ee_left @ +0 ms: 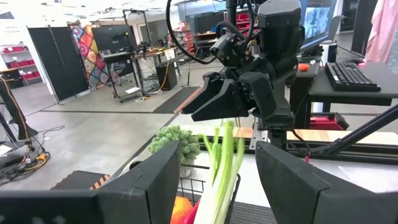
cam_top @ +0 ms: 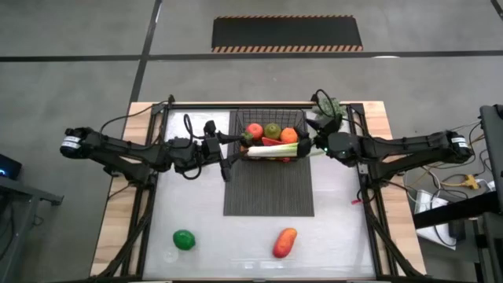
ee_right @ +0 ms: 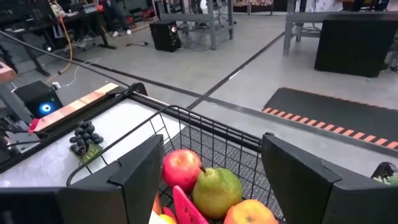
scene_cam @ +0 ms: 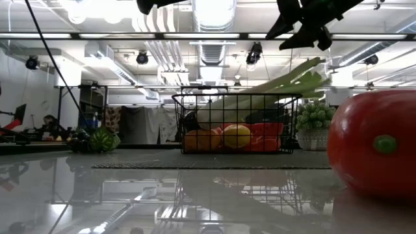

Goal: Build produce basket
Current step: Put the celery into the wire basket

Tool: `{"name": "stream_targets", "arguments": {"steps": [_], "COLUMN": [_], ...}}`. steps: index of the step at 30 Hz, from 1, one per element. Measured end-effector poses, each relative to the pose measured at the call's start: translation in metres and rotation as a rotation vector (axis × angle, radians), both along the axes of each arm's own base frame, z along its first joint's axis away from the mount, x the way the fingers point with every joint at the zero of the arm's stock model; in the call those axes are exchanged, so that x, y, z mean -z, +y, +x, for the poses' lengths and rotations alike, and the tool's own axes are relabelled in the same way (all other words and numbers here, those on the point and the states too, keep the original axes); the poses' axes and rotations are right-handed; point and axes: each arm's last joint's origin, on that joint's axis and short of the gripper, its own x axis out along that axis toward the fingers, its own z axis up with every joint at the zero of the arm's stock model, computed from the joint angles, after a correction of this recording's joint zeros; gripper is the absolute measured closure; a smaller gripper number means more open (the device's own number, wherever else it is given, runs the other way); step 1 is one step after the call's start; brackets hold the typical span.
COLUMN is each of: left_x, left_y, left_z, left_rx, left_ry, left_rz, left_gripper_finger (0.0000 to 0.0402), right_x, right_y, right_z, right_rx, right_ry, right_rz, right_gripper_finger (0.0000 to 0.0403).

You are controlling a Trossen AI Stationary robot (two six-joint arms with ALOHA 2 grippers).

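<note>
The black wire basket point(cam_top: 273, 143) stands on the far part of the ribbed mat point(cam_top: 269, 189). It holds a red apple point(ee_right: 181, 168), a green pear-like fruit point(ee_right: 216, 188), an orange point(cam_top: 289, 135), a red chili point(cam_top: 271, 141) and other pieces. The pale-green celery stalk point(cam_top: 277, 148) lies across them, and its leafy end point(scene_cam: 305, 73) sticks up over the basket's right rim. My left gripper point(cam_top: 228, 157) is open at the basket's left side, level with the stalk's white end. My right gripper point(cam_top: 313, 144) is open just above the leafy end. Neither touches anything.
A green lime point(cam_top: 184, 240) and a red-orange mango point(cam_top: 285, 243) lie near the table's front edge. Dark grapes point(ee_right: 84, 137) sit on the far left of the table and a watermelon piece point(scene_cam: 103, 138) shows just right of them. A leafy green bunch point(scene_cam: 315, 117) stands right of the basket.
</note>
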Motion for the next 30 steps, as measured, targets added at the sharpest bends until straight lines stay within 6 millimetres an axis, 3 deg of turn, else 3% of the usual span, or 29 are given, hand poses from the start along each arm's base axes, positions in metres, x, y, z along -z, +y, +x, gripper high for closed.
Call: {"name": "stream_targets", "arguments": {"steps": [12, 17, 22, 30], "left_x": [0.000, 0.005, 0.011, 0.018], "left_y": [0.000, -0.001, -0.007, -0.010], "left_z": [0.000, 0.006, 0.024, 0.070], "left_rx": [0.001, 0.025, 0.147, 0.212], "left_ry": [-0.007, 0.005, 0.035, 0.142], "left_rz": [-0.021, -0.051, -0.067, -0.035], "left_gripper_finger": [0.0210, 0.0210, 0.0210, 0.0210], "right_x": [-0.006, -0.024, -0.043, -0.049], "right_y": [0.001, 0.005, 0.012, 0.026], "right_z": [-0.014, -0.021, -0.030, -0.038], "right_rx": [-0.052, -0.239, -0.478, -0.610], "right_ry": [0.016, 0.036, 0.107, 0.197], "right_rz": [0.016, 0.043, 0.125, 0.168], "right_gripper_finger": [0.0149, 0.0163, 0.0190, 0.0222]}}
